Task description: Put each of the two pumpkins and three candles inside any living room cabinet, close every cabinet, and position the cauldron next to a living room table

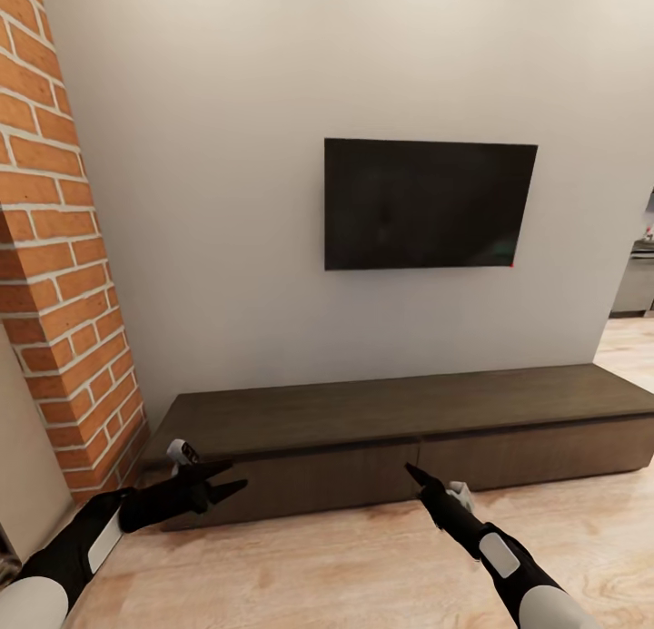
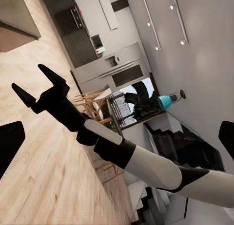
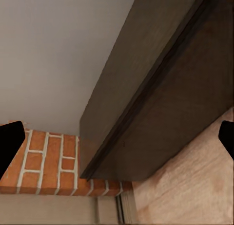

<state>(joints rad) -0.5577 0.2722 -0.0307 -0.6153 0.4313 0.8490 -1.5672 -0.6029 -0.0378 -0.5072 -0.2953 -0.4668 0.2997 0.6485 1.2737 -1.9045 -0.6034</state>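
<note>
The cabinet point(image 1: 400, 420) is a long, low dark-brown unit against the white wall, with both drawer fronts flush and shut. My left gripper point(image 1: 232, 477) hovers open just in front of its left end. My right gripper point(image 1: 413, 473) points at the seam between the two drawers, a little short of the front. The left wrist view catches the right gripper point(image 2: 34, 84) with its fingers spread over the floor. In the right wrist view the cabinet point(image 3: 161, 103) runs across between my open right fingertips point(image 3: 9, 142). The pumpkins, candles and cauldron are out of view.
A black TV point(image 1: 429, 202) hangs on the wall above the cabinet. A brick column point(image 1: 64, 275) stands at the cabinet's left end. Pale wood floor point(image 1: 318, 565) lies open in front. A doorway point(image 1: 636, 284) opens at the right.
</note>
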